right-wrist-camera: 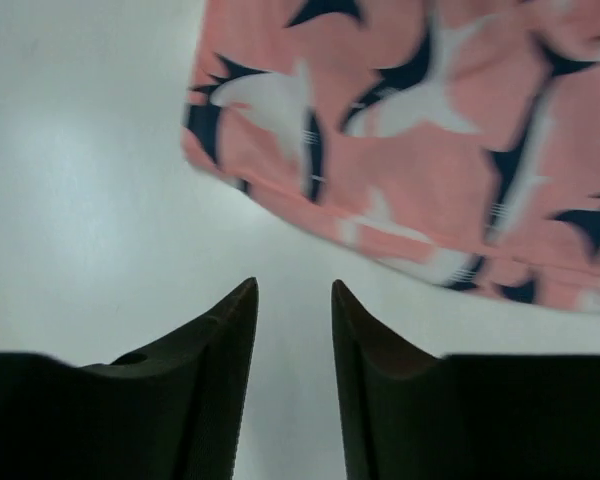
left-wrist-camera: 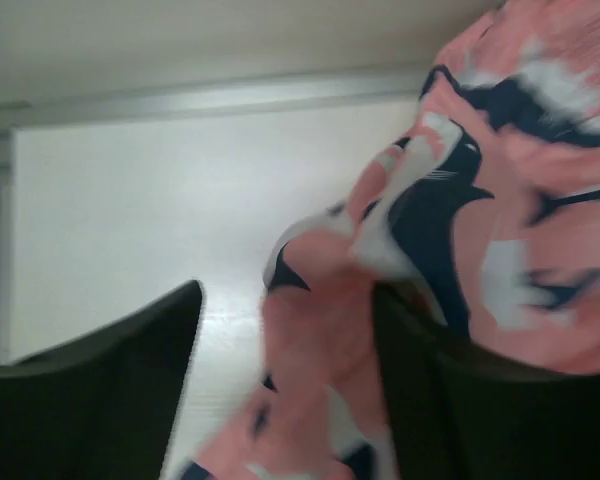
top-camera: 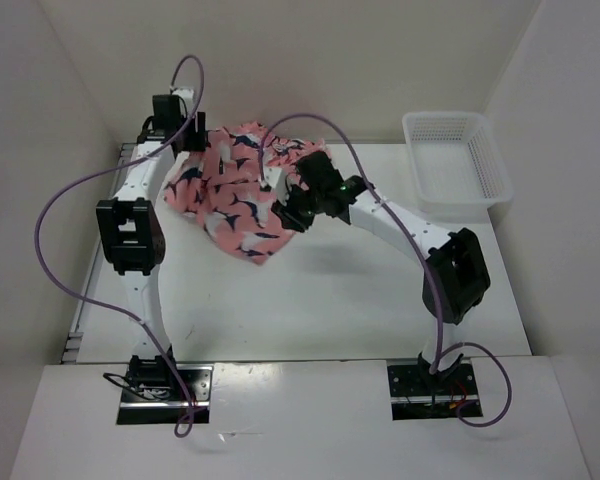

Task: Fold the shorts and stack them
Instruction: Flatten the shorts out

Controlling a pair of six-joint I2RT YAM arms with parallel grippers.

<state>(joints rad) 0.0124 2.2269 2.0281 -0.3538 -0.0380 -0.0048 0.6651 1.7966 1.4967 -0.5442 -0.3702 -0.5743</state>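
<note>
The coral-pink shorts [top-camera: 235, 195] with navy-and-white sharks lie crumpled at the back of the table, left of centre. My left gripper [top-camera: 198, 135] is at their far left corner. In the left wrist view its jaws [left-wrist-camera: 288, 290] stand wide apart, with a blurred fold of the shorts [left-wrist-camera: 330, 340] between them and lying against the right finger [left-wrist-camera: 450, 400]. My right gripper [top-camera: 280, 213] is at the shorts' right edge. In the right wrist view it [right-wrist-camera: 294, 283] is slightly open and empty over bare table, just short of the shorts' hem [right-wrist-camera: 380, 150].
A white mesh basket [top-camera: 455, 160] stands at the back right. White walls close in the table at the back and on both sides. Purple cables loop over both arms.
</note>
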